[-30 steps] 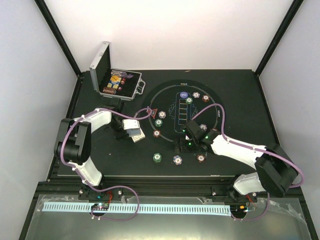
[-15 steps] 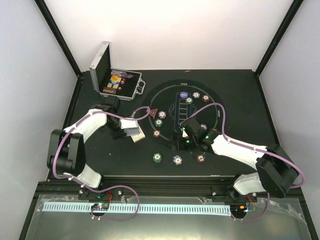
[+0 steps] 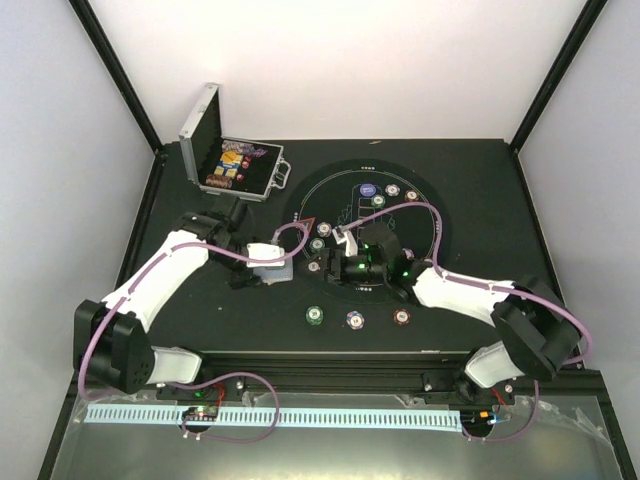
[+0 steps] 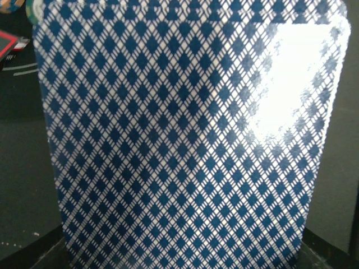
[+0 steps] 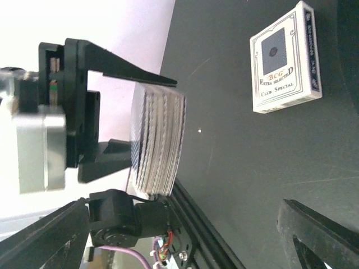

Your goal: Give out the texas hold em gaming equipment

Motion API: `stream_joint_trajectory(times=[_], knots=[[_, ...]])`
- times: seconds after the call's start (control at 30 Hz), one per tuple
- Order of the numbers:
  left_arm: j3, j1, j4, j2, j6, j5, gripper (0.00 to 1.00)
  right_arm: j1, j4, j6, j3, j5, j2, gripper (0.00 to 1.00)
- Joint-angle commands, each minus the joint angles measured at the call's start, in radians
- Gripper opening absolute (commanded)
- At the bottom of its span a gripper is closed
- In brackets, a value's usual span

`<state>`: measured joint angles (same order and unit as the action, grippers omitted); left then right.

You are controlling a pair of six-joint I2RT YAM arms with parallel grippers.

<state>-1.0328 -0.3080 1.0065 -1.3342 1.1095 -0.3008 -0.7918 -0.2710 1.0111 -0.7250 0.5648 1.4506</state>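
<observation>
Blue-diamond-backed deck of cards [image 4: 179,140]: clamped by its side edges in my left gripper [image 3: 266,255], turned toward my right gripper [image 5: 185,210], I judge for drawing off cards. Right gripper: fingers wide apart, empty. Card box [image 5: 286,59]: flat on table [image 5: 252,168], beyond the deck.

We see a black table [image 3: 480,190] enclosed by plain white walls [image 3: 330,60] and black corner posts [image 3: 115,75].
</observation>
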Motion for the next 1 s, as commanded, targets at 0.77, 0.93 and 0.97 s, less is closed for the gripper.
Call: stream_joint_trajectory(times=[0.77, 0.93, 0.97], knots=[[-0.075, -0.165, 0.074, 0.074, -0.074, -0.009, 0.02, -0.062, -0.291, 0.175, -0.066, 0.099, 0.174, 0.64], [-0.072, -0.177, 0.064, 0.074, -0.078, -0.005, 0.02, -0.08, -0.372, 0.229, -0.089, 0.119, 0.225, 0.53], [-0.072, -0.179, 0.061, 0.075, -0.079, -0.004, 0.02, -0.083, -0.386, 0.239, -0.093, 0.123, 0.233, 0.5]])
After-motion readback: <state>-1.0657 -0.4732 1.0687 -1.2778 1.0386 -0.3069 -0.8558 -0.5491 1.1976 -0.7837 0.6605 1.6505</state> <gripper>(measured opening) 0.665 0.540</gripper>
